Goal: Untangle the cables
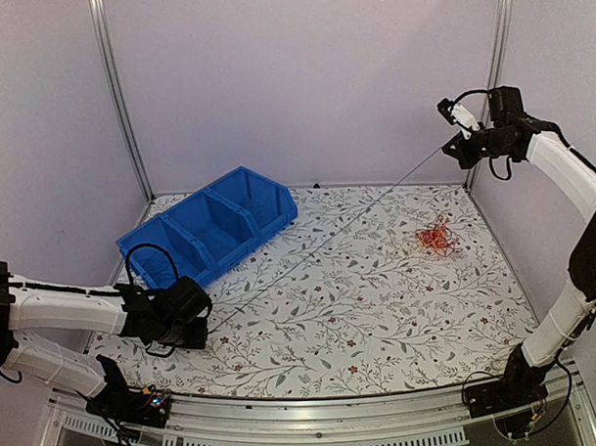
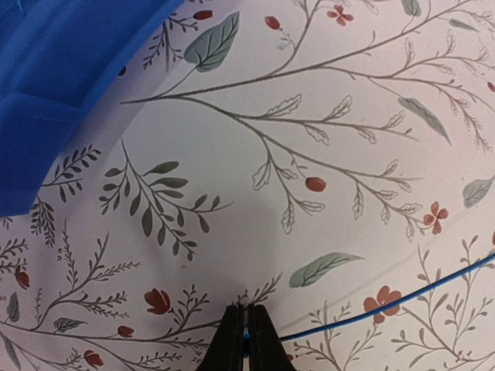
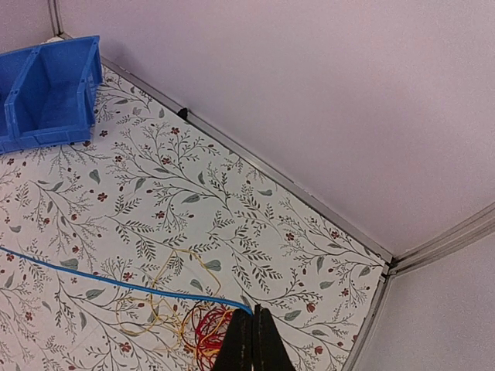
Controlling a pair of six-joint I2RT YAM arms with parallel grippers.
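A thin blue cable (image 1: 337, 231) runs taut between my two grippers across the floral table. My left gripper (image 1: 199, 331), low at the near left, is shut on one end of the blue cable (image 2: 387, 303), which leaves its tips (image 2: 246, 325) to the right. My right gripper (image 1: 450, 151) is raised high at the far right and shut on the other end of the blue cable (image 3: 116, 282) at its tips (image 3: 253, 311). A red and orange-yellow tangle of cables (image 1: 436, 238) lies on the table below the right gripper, and the same tangle (image 3: 203, 336) shows in the right wrist view.
A blue divided bin (image 1: 210, 229) stands at the back left, close beyond the left gripper; the bin's wall (image 2: 54, 85) fills the upper left of the left wrist view. Metal frame posts (image 1: 117, 92) and white walls enclose the table.
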